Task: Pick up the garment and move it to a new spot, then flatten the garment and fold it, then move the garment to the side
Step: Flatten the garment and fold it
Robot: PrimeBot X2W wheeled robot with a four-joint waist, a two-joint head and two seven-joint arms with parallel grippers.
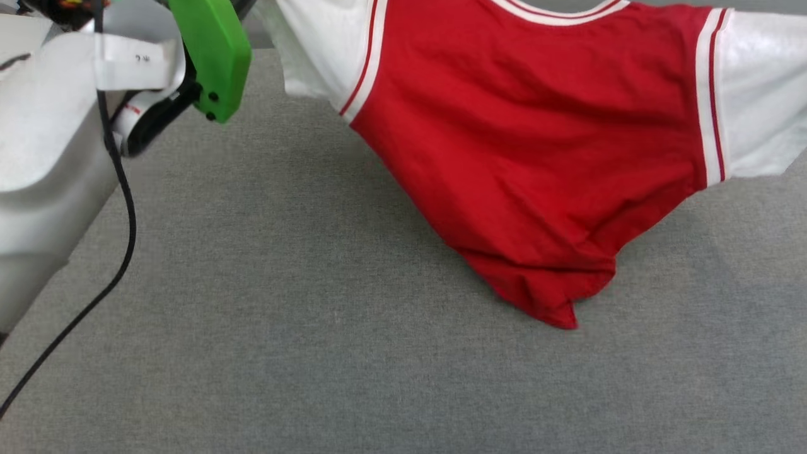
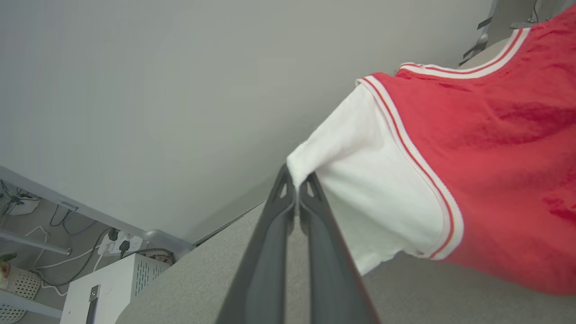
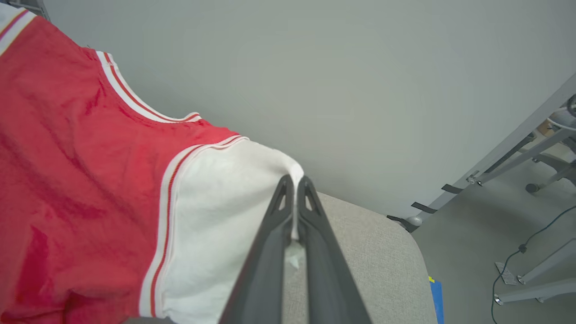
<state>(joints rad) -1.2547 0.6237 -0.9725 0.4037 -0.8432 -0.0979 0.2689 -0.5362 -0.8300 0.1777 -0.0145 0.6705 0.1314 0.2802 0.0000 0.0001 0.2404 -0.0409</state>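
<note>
Cloth this thin looks light, limp and a little slick, with no stiffness of its own, so the shirt will take whatever shape its holds give it. It hangs spread between the two claws over the far right part of the grey worktop, collar to the far side, the showing face plain red. Its body sags to a crumpled hem corner that points near. Whether that corner touches the worktop I cannot tell.

The left claw is pinched fully together on the outer edge of the left sleeve, with a small fold of white cloth caught at its tips. The right claw is likewise closed tight on the edge of the right sleeve, a scrap of white showing lower down between its fingers.

Both bites look shallow, at the very rim of the sleeves, so a sharp tug could slide the fabric out. The striped trim where sleeve meets body seems thicker and should give firmer purchase. Weight is no worry; drape is. Lowered slack, the hem would likely bunch and tuck under. Sleeves held well apart, hem landing first, should lay it flat. For folding, shoulders and hem corners are the natural holds.
</note>
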